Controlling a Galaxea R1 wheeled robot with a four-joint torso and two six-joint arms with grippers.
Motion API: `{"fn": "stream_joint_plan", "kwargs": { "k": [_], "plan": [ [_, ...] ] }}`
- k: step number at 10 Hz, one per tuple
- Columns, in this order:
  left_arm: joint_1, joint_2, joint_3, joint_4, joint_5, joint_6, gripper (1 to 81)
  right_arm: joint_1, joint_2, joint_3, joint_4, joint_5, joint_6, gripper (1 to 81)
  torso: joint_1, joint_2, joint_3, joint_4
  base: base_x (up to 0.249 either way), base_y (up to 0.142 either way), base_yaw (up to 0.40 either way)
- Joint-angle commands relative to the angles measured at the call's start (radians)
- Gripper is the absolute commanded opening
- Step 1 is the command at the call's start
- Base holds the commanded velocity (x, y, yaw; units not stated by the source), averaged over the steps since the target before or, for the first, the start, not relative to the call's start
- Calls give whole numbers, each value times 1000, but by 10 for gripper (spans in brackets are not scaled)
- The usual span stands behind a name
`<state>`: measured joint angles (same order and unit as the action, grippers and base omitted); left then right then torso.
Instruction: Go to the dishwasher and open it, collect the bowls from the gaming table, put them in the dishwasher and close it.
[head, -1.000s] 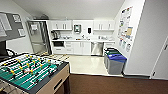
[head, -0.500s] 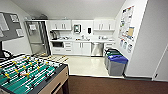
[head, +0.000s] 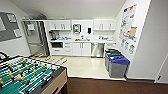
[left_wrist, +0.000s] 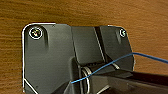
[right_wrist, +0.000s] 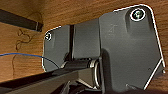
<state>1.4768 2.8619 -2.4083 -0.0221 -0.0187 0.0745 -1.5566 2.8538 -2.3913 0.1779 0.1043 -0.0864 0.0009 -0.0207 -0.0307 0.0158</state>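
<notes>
The dishwasher (head: 97, 49), a stainless-steel front under the white counter, stands shut at the far end of the room in the head view. The gaming table (head: 57, 83), with a green field and rods with figures, fills the lower left corner close to me. I cannot make out any bowls on it. In each wrist view a dark robot plate hangs over a wood-grain surface (left_wrist: 87, 12) (right_wrist: 75, 12), and a thin blue cable (left_wrist: 150, 56) crosses in front.
A steel fridge (head: 35, 40) stands at the far left of the kitchenette. Three bins, one blue-lidded (head: 118, 66), one green-lidded (head: 113, 53) and one black-lidded, line the right wall. The gaming table's rods stick out over the pale floor. Dark brown floor (head: 105, 86) lies in front of me.
The whole head picture has shifted a little, with the kitchenette slightly nearer, so the camera has moved. Nothing in the room itself has moved.
</notes>
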Motion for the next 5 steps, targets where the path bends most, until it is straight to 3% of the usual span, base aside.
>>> {"fn": "stream_joint_plan", "kwargs": {
  "k": [1,5],
  "plan": [
    [-52,-8,12,-7,54,-2,811,48,-5,11,2,-60,-7,811,0,0,0,0,170,0,0],
    [-52,-8,12,-7,54,-2,811,48,-2,11,2,-60,-7,811,0,0,0,0,170,0,0]
  ]
}}
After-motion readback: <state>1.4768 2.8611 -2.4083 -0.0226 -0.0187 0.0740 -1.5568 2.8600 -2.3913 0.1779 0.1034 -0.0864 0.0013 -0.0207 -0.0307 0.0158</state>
